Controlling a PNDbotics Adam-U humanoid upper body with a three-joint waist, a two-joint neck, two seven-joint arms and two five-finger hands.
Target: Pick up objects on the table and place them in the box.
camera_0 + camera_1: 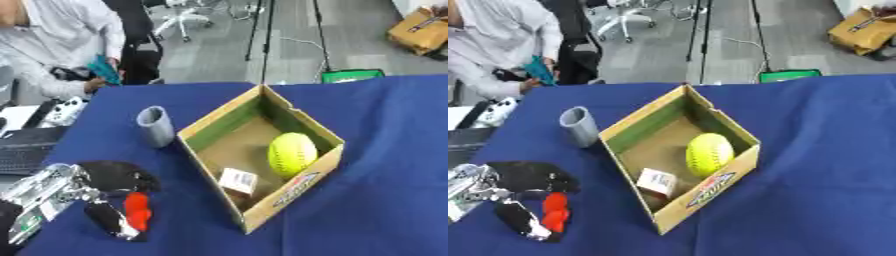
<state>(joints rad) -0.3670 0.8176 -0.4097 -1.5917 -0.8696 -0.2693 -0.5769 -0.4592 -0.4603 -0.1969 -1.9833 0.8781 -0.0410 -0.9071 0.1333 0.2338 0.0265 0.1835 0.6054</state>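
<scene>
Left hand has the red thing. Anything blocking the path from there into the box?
Nothing visible. The left hand holds the red object left of the cardboard box, with only bare blue cloth between. The grey cup stands farther back, off that line. The box's near wall must be cleared.

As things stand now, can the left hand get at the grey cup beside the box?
Probably yes. The left hand is curled round a red object, but the grey cup stands upright beyond it on bare blue cloth, left of the box, nothing between.

Box front wall (293, 192): red-and-blue printed logo, letters unreadable.
Small carton (238, 180) inside box, at 7 o'clock from the yellow ball (291, 154): dark label marks, unreadable.
</scene>
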